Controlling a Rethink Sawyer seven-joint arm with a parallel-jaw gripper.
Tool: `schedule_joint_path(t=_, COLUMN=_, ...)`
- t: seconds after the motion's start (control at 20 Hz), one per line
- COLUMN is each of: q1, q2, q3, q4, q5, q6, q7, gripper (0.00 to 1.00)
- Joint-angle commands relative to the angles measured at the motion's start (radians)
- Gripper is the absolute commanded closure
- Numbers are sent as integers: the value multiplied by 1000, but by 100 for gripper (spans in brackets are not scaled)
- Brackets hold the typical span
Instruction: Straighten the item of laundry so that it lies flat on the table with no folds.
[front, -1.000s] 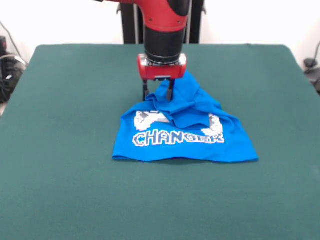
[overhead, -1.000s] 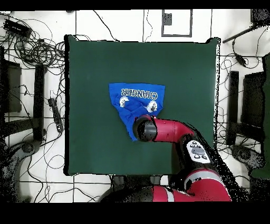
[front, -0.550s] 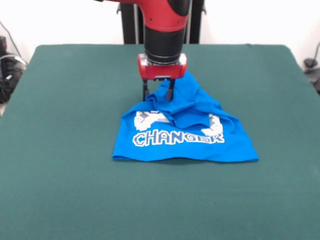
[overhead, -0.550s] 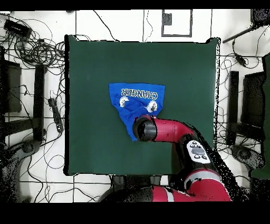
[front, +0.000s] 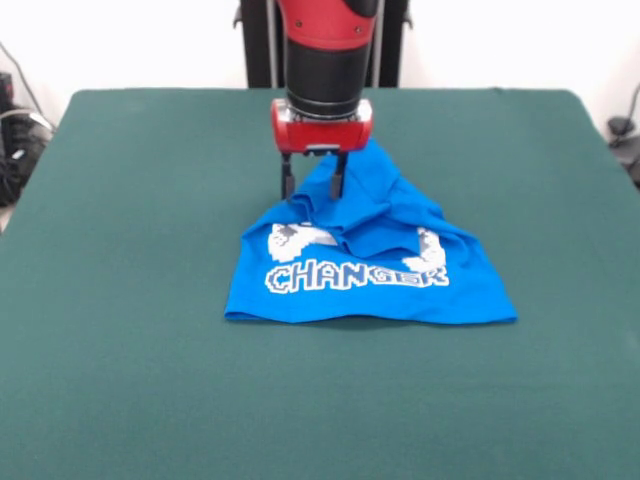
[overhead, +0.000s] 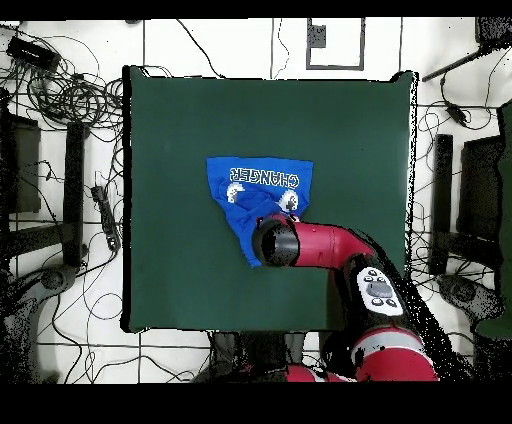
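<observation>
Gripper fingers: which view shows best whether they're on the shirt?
Front view. The gripper hangs open over the bunched far part of the T-shirt. Overhead, the arm hides the fingers entirely.

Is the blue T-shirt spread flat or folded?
Folded. The T-shirt's far part is bunched over the print below the gripper, so only "CHANGER" reads.

We see tangled black cables (overhead: 75, 95) on the white tiled floor (overhead: 210, 40) off one side of the table, a dark framed square panel (overhead: 335, 42) beyond another edge, and more cables (overhead: 445, 130) lying along the opposite side.
</observation>
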Motion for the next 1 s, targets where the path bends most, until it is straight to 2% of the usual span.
schedule_joint_path(t=0.05, q1=44, q2=-11, q3=87, q4=-18, q5=39, q6=21, q7=139, gripper=0)
schedule_joint_path(t=1.0, q1=65, q2=37, q3=79, q4=-35, q5=40, q6=-35, q7=166, gripper=0)
